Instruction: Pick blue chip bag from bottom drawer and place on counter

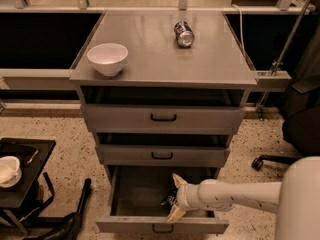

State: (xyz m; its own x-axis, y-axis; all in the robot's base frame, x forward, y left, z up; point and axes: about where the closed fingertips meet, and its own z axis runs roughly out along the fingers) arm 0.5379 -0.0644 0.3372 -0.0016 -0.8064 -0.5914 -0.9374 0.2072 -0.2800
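Note:
The bottom drawer (pixel 162 226) is pulled open. My gripper (pixel 176 198) reaches into it from the right on a white arm. Its two tan fingers (pixel 178 180) are spread apart, one toward the back of the drawer and one near the front wall. Between them lies a small dark crinkly shape, the blue chip bag (pixel 167 200), mostly hidden by the gripper. I cannot tell whether the fingers touch it. The counter (pixel 160 54) is the grey top of the cabinet.
A white bowl (pixel 107 58) stands at the counter's front left and a drink can (pixel 184 33) lies at its back right. The two upper drawers are slightly open. A black side table (pixel 22 171) with a cup stands at the left, and an office chair base (pixel 272 160) at the right.

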